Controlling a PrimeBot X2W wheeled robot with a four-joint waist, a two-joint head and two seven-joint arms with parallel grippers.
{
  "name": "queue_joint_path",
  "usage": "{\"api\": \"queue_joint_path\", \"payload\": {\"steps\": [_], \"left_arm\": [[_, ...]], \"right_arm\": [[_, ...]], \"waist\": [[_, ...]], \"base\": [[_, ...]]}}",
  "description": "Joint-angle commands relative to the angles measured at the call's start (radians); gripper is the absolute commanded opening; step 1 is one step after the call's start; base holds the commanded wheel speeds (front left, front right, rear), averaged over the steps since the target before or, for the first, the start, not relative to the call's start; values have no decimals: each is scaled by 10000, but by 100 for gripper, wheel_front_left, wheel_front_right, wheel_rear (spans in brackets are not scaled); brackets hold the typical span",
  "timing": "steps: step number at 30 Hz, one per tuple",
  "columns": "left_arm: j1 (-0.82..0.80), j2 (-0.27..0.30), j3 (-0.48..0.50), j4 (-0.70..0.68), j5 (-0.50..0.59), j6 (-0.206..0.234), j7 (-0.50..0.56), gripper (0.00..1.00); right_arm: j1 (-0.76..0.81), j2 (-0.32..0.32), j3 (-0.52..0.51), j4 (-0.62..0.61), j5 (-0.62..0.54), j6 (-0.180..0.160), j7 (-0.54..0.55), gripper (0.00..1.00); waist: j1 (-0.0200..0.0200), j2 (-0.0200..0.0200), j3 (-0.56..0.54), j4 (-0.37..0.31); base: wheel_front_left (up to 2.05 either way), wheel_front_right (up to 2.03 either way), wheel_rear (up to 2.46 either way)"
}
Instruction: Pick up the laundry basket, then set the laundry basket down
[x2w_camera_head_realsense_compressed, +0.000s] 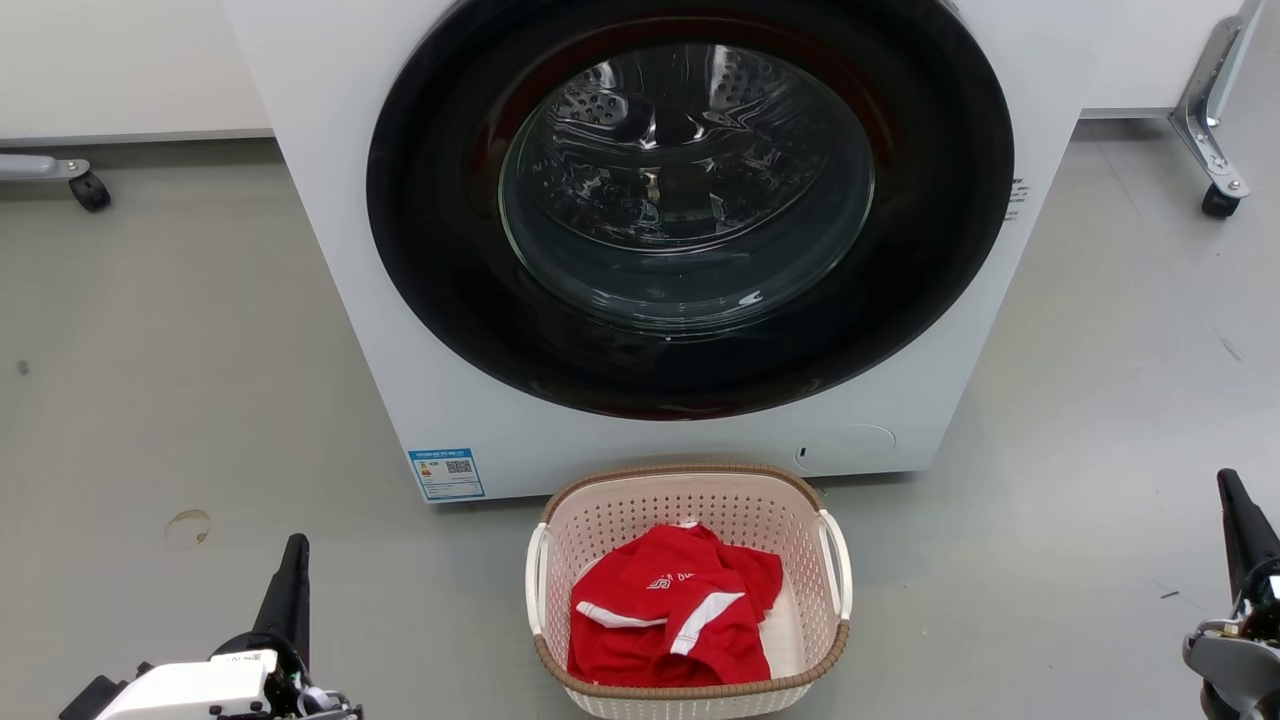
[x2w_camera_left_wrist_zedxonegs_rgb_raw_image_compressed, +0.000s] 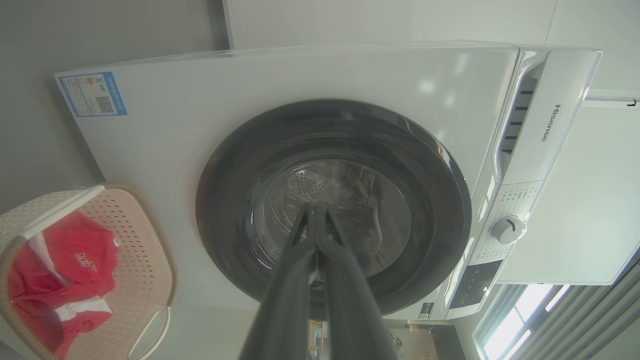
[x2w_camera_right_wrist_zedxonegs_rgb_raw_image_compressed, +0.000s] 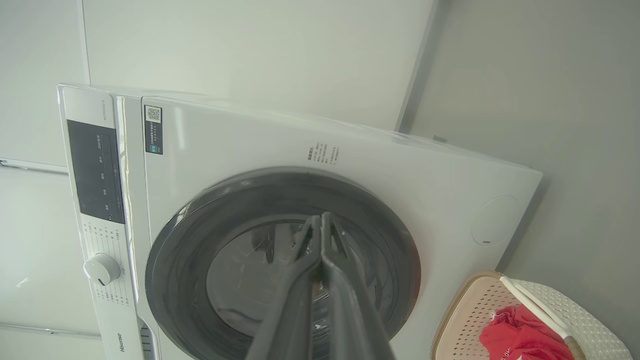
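The laundry basket (x2w_camera_head_realsense_compressed: 600, 520) stands on the grey floor just in front of the washing machine, pale and perforated with a brown rim and white side handles, holding red clothing (x2w_camera_head_realsense_compressed: 675, 610). It also appears at the lower left of the left wrist view (x2w_camera_left_wrist_zedxonegs_rgb_raw_image_compressed: 145, 240) and the lower right of the right wrist view (x2w_camera_right_wrist_zedxonegs_rgb_raw_image_compressed: 470, 310). My left gripper (x2w_camera_head_realsense_compressed: 296, 545) rests at the lower left, well left of the basket, shut and empty. At the lower right edge my right gripper (x2w_camera_head_realsense_compressed: 1226, 480) is also shut and empty, far right of the basket. Both point toward the machine (x2w_camera_left_wrist_zedxonegs_rgb_raw_image_compressed: 316, 206) (x2w_camera_right_wrist_zedxonegs_rgb_raw_image_compressed: 320, 216).
A white front-loading washing machine (x2w_camera_head_realsense_compressed: 330, 150) with a closed dark round door (x2w_camera_head_realsense_compressed: 690, 200) stands right behind the basket. Wheeled frame legs sit at the far left (x2w_camera_head_realsense_compressed: 88, 190) and far right (x2w_camera_head_realsense_compressed: 1220, 200). Open grey floor lies on both sides of the basket.
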Motion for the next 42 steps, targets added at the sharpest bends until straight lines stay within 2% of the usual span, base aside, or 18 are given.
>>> {"api": "queue_joint_path", "payload": {"steps": [1, 42], "left_arm": [[-550, 123, 338, -218, 97, -106, 84, 0], [-565, -12, 527, -206, 256, -106, 236, 0]], "right_arm": [[-483, -269, 164, -298, 58, 48, 79, 0], [-483, -269, 165, -298, 59, 48, 78, 0]], "waist": [[0, -1, 0, 0], [0, -1, 0, 0]], "base": [[0, 0, 0], [0, 0, 0]]}}
